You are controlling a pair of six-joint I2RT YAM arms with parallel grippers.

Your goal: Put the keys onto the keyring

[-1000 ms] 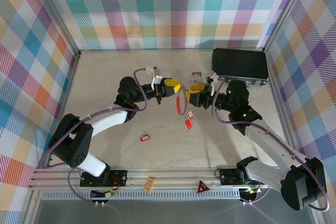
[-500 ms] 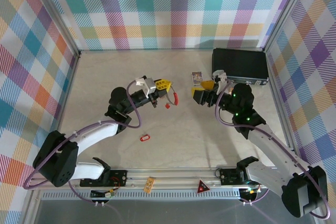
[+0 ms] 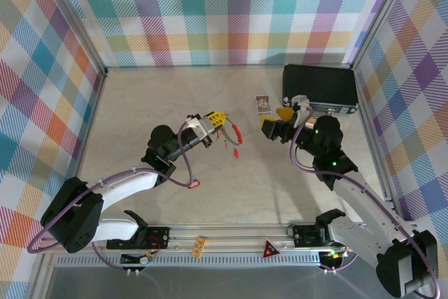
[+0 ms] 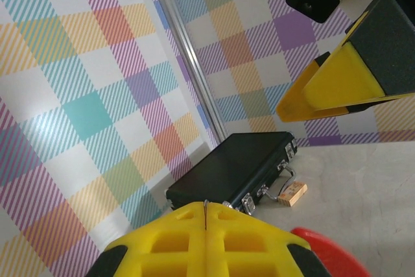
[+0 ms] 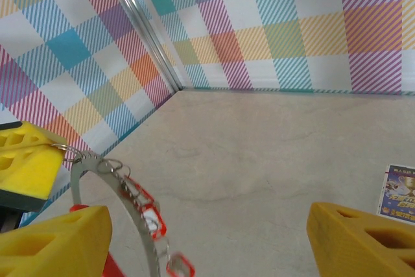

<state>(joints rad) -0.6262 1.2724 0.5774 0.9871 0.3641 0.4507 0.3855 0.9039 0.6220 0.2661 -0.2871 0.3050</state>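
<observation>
Holding the thin grey-white, red-sectioned keyring [image 3: 235, 134] above the bench [image 3: 280, 187], the left claw [image 3: 220, 117] is clamped on it; right claw [image 3: 275, 119] apart, empty. Advise steadying the loop while the right collects the small red plastic key [image 3: 194, 184] lying nearer.

Left gripper [image 4: 205, 209], jaws together, black case [image 4: 235, 168] beyond

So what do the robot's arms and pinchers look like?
The left arm and right arm have white tubes, black joints and looping purple cables. The left gripper and right gripper have chunky yellow fingers. Green lights glow on the right arm.
</observation>
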